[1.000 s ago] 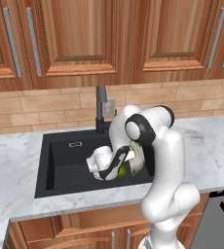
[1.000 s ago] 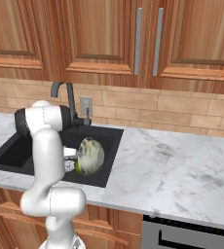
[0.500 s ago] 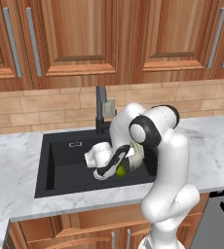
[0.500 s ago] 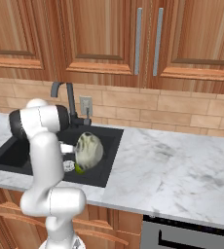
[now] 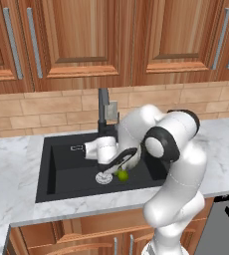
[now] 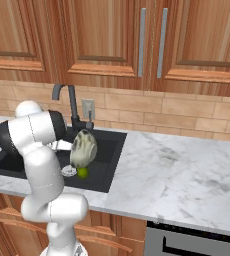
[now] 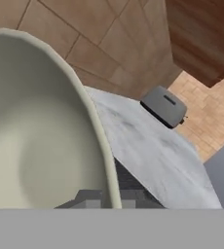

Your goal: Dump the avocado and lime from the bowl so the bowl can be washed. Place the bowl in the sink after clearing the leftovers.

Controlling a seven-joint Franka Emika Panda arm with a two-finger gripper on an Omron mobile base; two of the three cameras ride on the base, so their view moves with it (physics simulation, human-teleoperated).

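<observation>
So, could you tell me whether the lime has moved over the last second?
No. The lime still lies beside the drain.

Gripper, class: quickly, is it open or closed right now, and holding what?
Gripper: closed on the rim of the bowl, which is tipped on edge over the sink.

The bowl (image 6: 83, 147) stands tipped on edge over the sink (image 5: 61, 169), its rim at the fingers and its hollow facing them in the hand view. Below the fingers the lime (image 5: 122, 175) lies on the sink floor, just beside the drain (image 5: 104, 177). Behind them the faucet (image 5: 104, 107) rises from the worktop (image 6: 187, 175).
</observation>
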